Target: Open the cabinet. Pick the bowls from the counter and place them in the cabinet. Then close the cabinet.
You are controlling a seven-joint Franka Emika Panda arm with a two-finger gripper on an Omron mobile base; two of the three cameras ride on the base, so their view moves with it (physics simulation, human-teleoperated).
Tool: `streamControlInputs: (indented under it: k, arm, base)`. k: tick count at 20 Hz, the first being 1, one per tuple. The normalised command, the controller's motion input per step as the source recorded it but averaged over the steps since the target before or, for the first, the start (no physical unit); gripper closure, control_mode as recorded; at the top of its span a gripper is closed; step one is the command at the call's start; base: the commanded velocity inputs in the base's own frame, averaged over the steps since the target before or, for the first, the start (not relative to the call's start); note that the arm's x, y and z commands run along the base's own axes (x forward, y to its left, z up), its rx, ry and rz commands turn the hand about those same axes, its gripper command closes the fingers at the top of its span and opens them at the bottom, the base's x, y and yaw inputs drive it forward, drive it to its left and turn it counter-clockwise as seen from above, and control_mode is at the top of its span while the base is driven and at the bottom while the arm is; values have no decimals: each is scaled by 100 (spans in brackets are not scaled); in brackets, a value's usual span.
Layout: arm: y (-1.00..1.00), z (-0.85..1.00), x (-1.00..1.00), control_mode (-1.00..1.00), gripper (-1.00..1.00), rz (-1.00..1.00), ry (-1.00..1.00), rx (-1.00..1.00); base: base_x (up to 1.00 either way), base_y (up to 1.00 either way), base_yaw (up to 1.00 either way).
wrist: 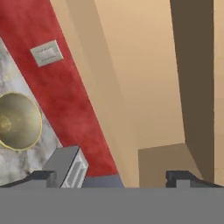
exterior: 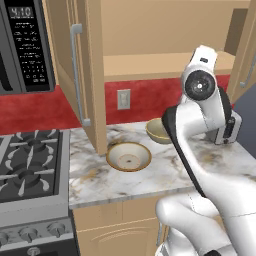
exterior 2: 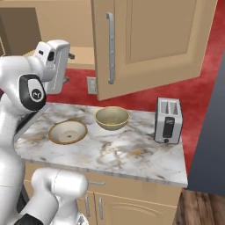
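The cabinet (exterior: 150, 65) stands with both doors swung open; its left door (exterior: 85, 70) hangs over the counter (exterior: 165, 175), and its right door (exterior 2: 149, 39) juts out with a silver bar handle. Two beige bowls rest on the counter below: the wide shallow one (exterior: 129, 156) (exterior 2: 68, 132) in front, and the deeper one (exterior: 159, 131) (exterior 2: 112, 117) (wrist: 17, 121) nearer the wall. My gripper (exterior 2: 68, 68) (wrist: 113, 179) is open and empty. It hovers in front of the cabinet's lower shelf, well above the bowls, with its fingertips (wrist: 43, 177) spread wide.
A silver toaster (exterior 2: 168, 119) (wrist: 68, 168) stands on the counter's right end. A black gas stove (exterior: 30, 165) lies to the left, with a microwave (exterior: 25, 45) above it. A wall outlet (exterior: 123, 99) sits on the red backsplash. The open doors narrow the room around the hand.
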Motion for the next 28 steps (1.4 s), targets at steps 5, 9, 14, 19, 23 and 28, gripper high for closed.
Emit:
streamControlInputs:
  k: [5, 9, 14, 19, 23, 28]
  arm:
    - [-23, -4, 55, -100, -100, -20, 6, -8]
    - [-38, 0, 41, -100, -100, -25, 7, -5]
    - [-67, 0, 10, -100, -100, -25, 7, -1]
    - [-79, 0, 0, -100, -100, -26, 6, 0]
    - [-81, 0, 0, -100, -100, -25, 5, 0]
    - [-93, 0, -7, -100, -100, -25, 1, 0]
  base:
    - [0, 0, 0]
    - [0, 0, 0]
    - [0, 0, 0]
    - [0, 0, 0]
    - [0, 0, 0]
    - [0, 0, 0]
